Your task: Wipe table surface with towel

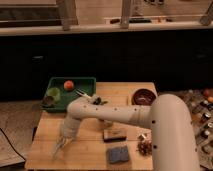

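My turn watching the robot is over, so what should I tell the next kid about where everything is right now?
The gripper: shut on the towel, low over the front left of the table surface.
The brush and sponge lie further right, apart from the gripper.
Done: towel is down at the wood.
Left: wipe the surface; how much is already wiped cannot be told.
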{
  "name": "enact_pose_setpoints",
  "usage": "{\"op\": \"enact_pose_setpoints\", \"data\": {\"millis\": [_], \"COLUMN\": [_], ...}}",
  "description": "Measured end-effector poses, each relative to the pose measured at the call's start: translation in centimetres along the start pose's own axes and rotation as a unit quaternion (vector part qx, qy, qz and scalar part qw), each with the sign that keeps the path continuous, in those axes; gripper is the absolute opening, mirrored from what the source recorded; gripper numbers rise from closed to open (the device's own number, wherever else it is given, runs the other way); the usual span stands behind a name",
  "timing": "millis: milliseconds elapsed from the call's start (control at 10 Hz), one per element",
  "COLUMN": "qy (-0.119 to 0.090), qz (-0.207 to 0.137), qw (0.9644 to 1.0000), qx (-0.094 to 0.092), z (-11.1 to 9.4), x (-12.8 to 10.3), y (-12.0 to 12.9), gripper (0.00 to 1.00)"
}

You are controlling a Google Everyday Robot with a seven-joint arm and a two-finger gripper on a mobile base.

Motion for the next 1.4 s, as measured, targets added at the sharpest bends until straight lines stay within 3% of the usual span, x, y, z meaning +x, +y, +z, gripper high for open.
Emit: {"op": "enact_pose_setpoints", "data": {"millis": [100,300,700,1100,1400], "qy": [0.007,0.016,0.031,0.014,-0.007], "qz": [0.018,0.033,0.015,-0.056,-0.09], "qw": [0.9998,0.9992,0.9992,0.9983,0.9959], "qx": [0.005,0.012,0.021,0.007,-0.006], "z": [-0.8,-1.8,-3.3,-1.0,1.7], "x": [1.0,2.7,5.6,2.2,-1.3], "y": [1.0,0.8,-4.0,-8.6,-9.7], "gripper": [0.0,0.0,0.0,0.0,0.0]}}
